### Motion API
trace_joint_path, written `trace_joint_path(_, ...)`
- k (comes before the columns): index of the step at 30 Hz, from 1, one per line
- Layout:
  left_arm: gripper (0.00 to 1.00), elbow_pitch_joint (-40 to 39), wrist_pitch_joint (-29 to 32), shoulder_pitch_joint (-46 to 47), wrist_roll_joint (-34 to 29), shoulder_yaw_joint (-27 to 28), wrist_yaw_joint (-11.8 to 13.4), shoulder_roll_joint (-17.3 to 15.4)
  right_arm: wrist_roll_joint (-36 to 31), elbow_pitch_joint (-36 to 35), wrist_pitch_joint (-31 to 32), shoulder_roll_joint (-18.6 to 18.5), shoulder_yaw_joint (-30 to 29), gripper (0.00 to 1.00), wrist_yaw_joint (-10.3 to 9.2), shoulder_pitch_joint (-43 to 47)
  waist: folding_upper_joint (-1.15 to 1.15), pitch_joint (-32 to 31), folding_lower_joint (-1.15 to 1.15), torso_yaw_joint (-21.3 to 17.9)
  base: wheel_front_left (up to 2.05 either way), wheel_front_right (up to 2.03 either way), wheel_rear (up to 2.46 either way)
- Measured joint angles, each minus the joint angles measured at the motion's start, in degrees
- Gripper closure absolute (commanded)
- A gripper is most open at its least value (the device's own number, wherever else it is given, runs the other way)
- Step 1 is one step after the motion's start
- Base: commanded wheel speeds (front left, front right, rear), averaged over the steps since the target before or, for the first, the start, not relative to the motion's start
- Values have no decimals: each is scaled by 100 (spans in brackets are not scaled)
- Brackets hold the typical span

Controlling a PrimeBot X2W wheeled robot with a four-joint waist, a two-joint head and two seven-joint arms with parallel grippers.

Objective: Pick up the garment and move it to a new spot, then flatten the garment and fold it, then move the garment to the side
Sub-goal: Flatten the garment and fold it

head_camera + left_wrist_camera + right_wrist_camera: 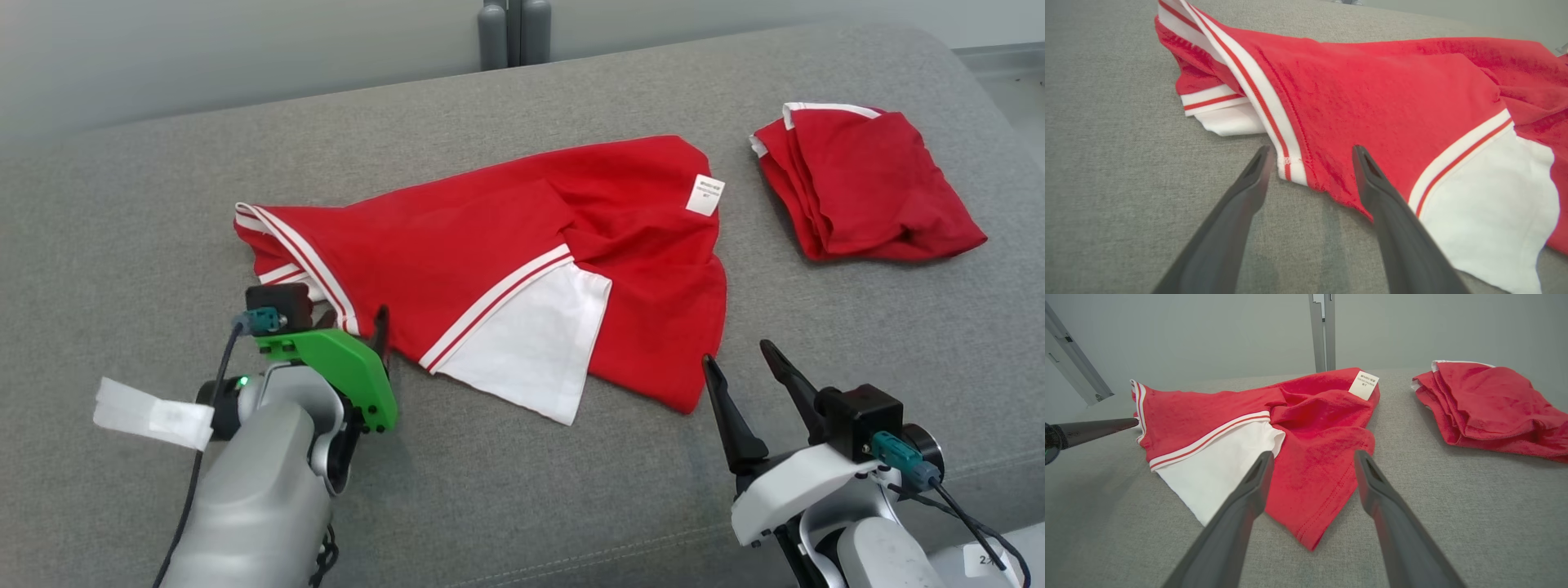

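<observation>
A folded red pile (865, 188) (well apart) lies right of the garment (490, 245).

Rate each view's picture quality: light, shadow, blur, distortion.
Head view: even soft light, no glare, faint shadow under the garment. Left wrist view: wide-angle stretch, the jaws loom large and slightly soft. Right wrist view: edges bowed, soft shadow beside the folded red pile.
</observation>
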State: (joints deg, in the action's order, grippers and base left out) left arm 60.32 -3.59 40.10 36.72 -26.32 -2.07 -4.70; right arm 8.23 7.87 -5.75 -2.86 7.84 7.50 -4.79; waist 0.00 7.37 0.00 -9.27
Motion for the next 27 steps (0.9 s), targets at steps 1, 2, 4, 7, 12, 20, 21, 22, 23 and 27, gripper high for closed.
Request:
trace_joint_path(1, 0, -78, -14, -86, -1, -42, 3, 32, 18, 8, -11, -1, 8, 0, 0, 2, 0, -7, 0, -27, 0, 0, 0)
trace_joint_path(2, 0, -166, -68, -179, 2, -62, 14, 54, 24, 18, -15, 0, 9, 0, 0, 7, 0, -18, 0, -59, 0, 0, 0)
trace_joint_path(4, 0, -332, -48, -403, 57, -121, 11, 92, 24, 23, -24, -2, -1, 0, 0, 40, 0, -40, 0, -124, 0, 0, 0)
trace_joint_path(7, 0, -612, 10, -789, 133, -265, 77, 152, 24, 25, -26, -2, -11, 0, 0, 65, 0, -64, 0, -231, 0, 0, 0)
trace_joint_path(12, 0, -1247, 221, -1195, 310, -524, 277, 182, 23, 21, -42, -4, -73, 0, 0, 112, 0, -76, 0, -374, 0, 0, 0)
trace_joint_path(20, 0, -2135, 524, -1566, 586, -933, 816, 191, 26, 25, -47, -2, -24, 0, 0, 114, 0, -88, 0, -528, 0, 0, 0)
trace_joint_path(21, 0, -2202, 582, -1594, 597, -979, 842, 191, 27, 24, -47, -2, -21, 0, 0, 114, 0, -89, 0, -543, 0, 0, 0)
trace_joint_path(22, 0, -2263, 604, -1628, 600, -1015, 880, 194, 27, 24, -48, -2, -16, 0, 0, 115, 0, -89, 0, -555, 0, 0, 0)
trace_joint_path(23, 0, -2309, 605, -1654, 600, -1034, 924, 194, 27, 24, -48, -2, -15, 0, 0, 115, 0, -87, 0, -567, 0, 0, 0)
trace_joint_path(27, 0, -2364, 643, -1661, 508, -1136, 1110, 192, 27, 20, -49, -3, -3, 0, 0, 115, 0, -60, 0, -603, 0, 0, 0)
